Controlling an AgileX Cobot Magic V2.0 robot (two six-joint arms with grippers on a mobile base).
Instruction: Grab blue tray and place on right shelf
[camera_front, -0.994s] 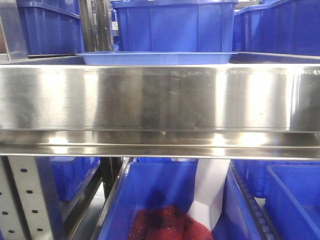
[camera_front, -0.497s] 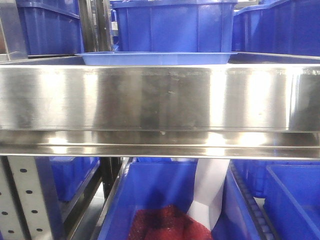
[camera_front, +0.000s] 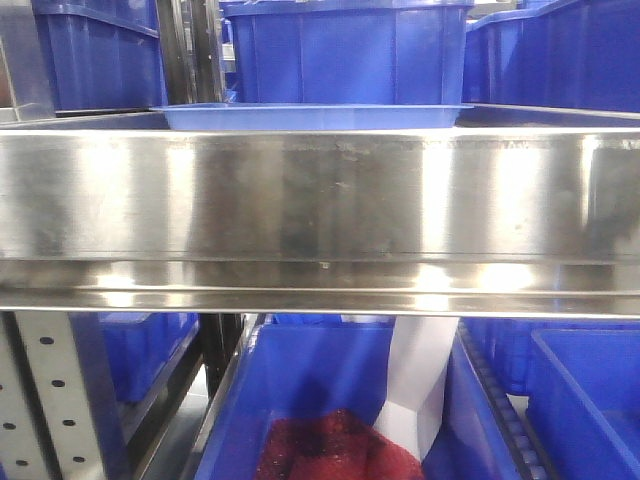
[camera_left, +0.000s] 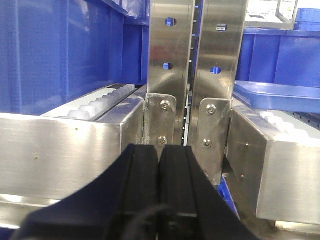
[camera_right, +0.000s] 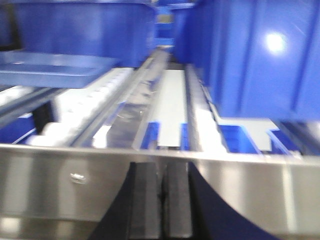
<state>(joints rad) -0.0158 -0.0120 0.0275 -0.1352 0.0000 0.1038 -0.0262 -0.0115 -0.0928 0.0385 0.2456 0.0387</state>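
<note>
Just behind the steel front rail we find the blue tray lying flat, in front of a deep blue bin; we judge it light, stiff and slippery, best pinched at its flared near rim. Both the left gripper and right gripper are pressed together, empty. Below the rail, another bin holds something red.

A warehouse storeroom: stainless-steel racks with roller tracks, rows of deep blue plastic bins.
</note>
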